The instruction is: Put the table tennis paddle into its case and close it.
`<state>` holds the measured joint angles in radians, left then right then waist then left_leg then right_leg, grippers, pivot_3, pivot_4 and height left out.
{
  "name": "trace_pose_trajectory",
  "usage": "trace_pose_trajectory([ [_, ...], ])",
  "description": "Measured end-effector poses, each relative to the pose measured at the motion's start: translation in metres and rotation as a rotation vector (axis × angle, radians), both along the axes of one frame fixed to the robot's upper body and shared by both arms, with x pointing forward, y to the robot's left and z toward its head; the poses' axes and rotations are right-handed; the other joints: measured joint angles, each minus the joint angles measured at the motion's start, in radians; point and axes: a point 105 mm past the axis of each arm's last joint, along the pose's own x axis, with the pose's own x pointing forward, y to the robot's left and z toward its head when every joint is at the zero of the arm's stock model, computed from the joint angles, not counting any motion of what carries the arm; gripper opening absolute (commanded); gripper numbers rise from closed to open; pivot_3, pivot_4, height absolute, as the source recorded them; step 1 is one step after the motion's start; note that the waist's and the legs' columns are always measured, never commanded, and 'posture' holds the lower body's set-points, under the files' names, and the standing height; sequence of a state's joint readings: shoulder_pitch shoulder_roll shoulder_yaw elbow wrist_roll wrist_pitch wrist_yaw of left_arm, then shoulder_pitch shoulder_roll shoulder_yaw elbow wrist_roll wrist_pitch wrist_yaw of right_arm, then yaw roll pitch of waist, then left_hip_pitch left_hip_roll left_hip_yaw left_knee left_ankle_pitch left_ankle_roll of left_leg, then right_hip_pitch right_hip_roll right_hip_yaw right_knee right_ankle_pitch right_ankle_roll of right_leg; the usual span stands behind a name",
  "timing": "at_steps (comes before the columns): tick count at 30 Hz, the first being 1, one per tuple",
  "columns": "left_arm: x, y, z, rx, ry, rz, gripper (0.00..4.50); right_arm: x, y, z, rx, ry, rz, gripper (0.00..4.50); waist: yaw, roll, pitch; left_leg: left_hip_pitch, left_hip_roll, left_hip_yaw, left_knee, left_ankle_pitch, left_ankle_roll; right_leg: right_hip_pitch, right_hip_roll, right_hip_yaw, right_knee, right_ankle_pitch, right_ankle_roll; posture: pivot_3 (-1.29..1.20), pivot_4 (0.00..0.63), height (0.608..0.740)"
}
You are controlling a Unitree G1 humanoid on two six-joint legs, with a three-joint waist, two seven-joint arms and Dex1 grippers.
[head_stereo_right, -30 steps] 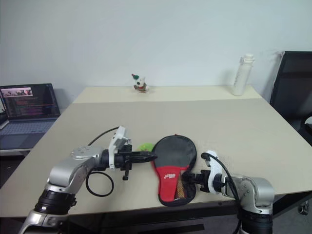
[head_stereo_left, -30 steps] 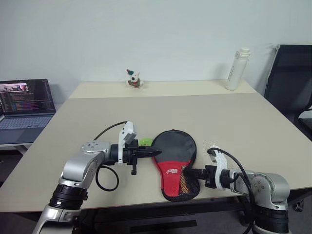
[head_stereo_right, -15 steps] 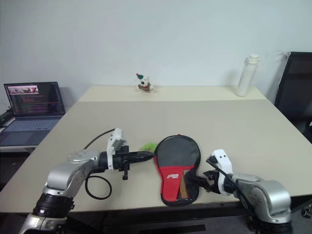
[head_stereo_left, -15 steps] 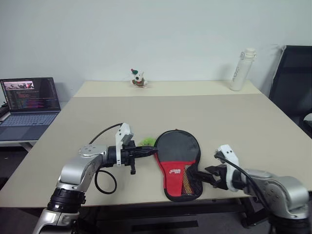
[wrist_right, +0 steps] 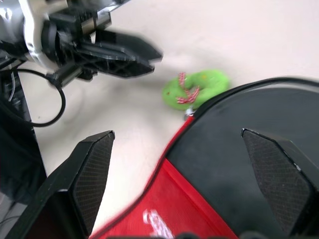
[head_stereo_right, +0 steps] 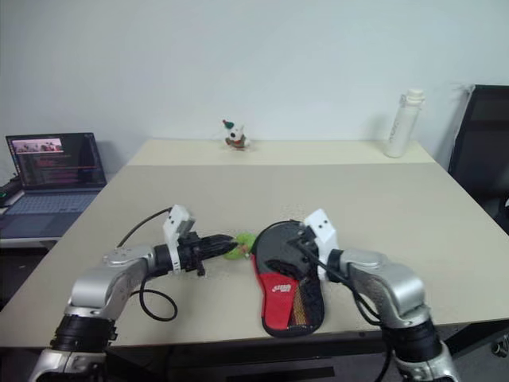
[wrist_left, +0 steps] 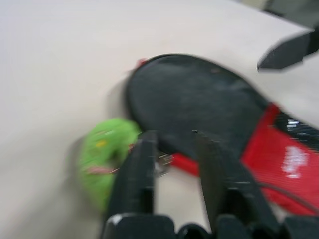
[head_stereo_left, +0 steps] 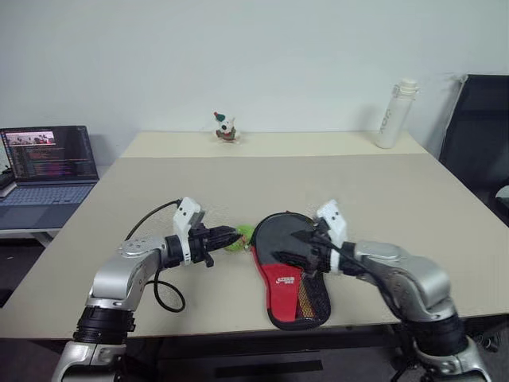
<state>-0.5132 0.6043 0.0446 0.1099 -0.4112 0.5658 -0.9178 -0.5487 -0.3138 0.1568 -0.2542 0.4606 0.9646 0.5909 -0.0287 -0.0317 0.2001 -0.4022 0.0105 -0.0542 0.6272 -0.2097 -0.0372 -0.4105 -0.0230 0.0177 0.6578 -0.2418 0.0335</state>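
Right pincer (head_stereo_left: pixel 305 244) has lifted from the case's (head_stereo_left: pixel 290 274) red end to its black top, jaws spread — left pincer (head_stereo_left: pixel 231 236), slightly parted, beside the green charm (head_stereo_left: pixel 241 235).

The case (head_stereo_left: pixel 290 267) carries a white logo (head_stereo_left: pixel 283 280) on its red part, too small to read. Dark vertical lettering on the bottle (head_stereo_left: pixel 394 113) is likewise illegible.

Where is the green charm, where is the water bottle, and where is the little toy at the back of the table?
green charm (wrist_right: pixel 197 88), right wrist view, middle of its green body
water bottle (head_stereo_left: pixel 394 114), left eye view, middle of its white side
little toy (head_stereo_right: pixel 232 135), right eye view, its body
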Motion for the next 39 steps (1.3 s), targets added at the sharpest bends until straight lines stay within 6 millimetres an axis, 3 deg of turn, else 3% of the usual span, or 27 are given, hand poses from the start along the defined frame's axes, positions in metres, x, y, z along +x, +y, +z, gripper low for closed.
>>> trace_pose_trajectory([
  [6,0.015,0.010,-0.009,0.048,0.019,0.099,4.46,0.008,0.008,-0.019,-0.057,-0.014,0.015,4.50,0.000,0.000,0.000,0.000,0.000,0.000,0.000,0.000,0.000,0.000,0.000,0.000,0.001,0.000,0.000,0.00,0.150,0.740],
  [17,0.042,-0.005,-0.045,0.136,0.119,0.104,4.46,0.005,0.015,-0.024,-0.078,-0.036,0.036,4.50,-0.001,0.000,0.000,0.001,0.000,0.000,0.000,0.000,0.000,0.000,0.000,0.000,0.001,0.000,0.000,0.00,0.150,0.740],
  [20,0.048,-0.008,-0.045,0.170,0.105,0.078,4.46,0.005,0.013,-0.027,-0.089,-0.035,0.025,4.50,-0.001,0.000,0.000,0.001,0.000,0.000,0.000,0.000,0.000,0.000,0.000,-0.001,0.002,0.000,0.000,0.00,0.150,0.740],
  [25,0.050,-0.010,-0.046,0.194,0.092,0.054,3.24,0.008,0.012,-0.027,-0.103,-0.050,0.003,4.50,-0.001,0.000,0.000,0.001,0.000,0.000,0.001,0.000,0.000,0.000,0.000,0.000,0.002,0.000,0.000,0.00,0.150,0.740],
  [33,0.048,-0.013,-0.049,0.197,0.097,0.028,0.35,0.021,0.017,-0.025,-0.117,-0.113,-0.049,4.50,-0.001,0.000,0.000,0.001,0.000,0.000,0.001,0.000,0.000,0.000,0.000,0.000,0.002,0.000,0.000,0.00,0.150,0.740],
  [34,0.048,-0.013,-0.050,0.196,0.098,0.026,0.16,0.023,0.019,-0.027,-0.126,-0.120,-0.052,4.50,-0.001,0.000,0.000,0.001,0.000,0.000,0.001,0.000,0.000,0.000,0.000,0.000,0.002,0.000,0.000,0.00,0.150,0.740],
  [39,0.048,-0.013,-0.050,0.194,0.096,0.029,0.13,0.029,0.023,-0.048,-0.202,-0.109,-0.065,4.50,-0.002,0.000,0.000,0.001,0.000,0.000,0.001,0.000,0.000,0.000,0.000,0.000,0.003,0.000,0.000,0.00,0.150,0.740],
])
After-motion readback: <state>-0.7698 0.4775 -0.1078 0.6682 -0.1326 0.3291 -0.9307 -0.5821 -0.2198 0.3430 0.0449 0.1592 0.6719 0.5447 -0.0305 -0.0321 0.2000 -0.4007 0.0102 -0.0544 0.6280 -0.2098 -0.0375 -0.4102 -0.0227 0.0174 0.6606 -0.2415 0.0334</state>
